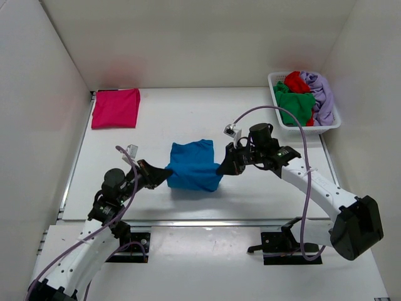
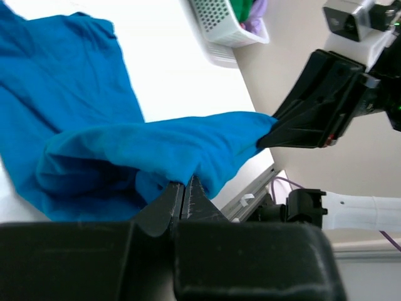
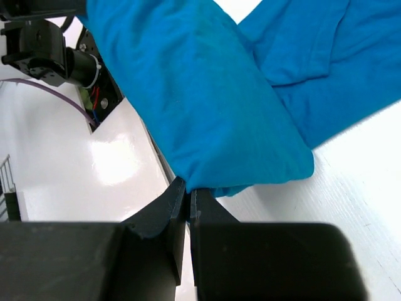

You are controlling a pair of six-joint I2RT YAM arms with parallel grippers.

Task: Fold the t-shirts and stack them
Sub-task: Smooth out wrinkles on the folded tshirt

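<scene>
Clearly the left gripper (image 1: pixel 166 171) and right gripper (image 1: pixel 220 169) pinch opposite edges of the blue shirt (image 1: pixel 193 164) (probably soft, light, sagging between them).

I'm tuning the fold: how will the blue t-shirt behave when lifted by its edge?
Likely floppy: the blue t-shirt sags between the left gripper and right gripper. Probably light: thin pinches at two corners carry it.
</scene>
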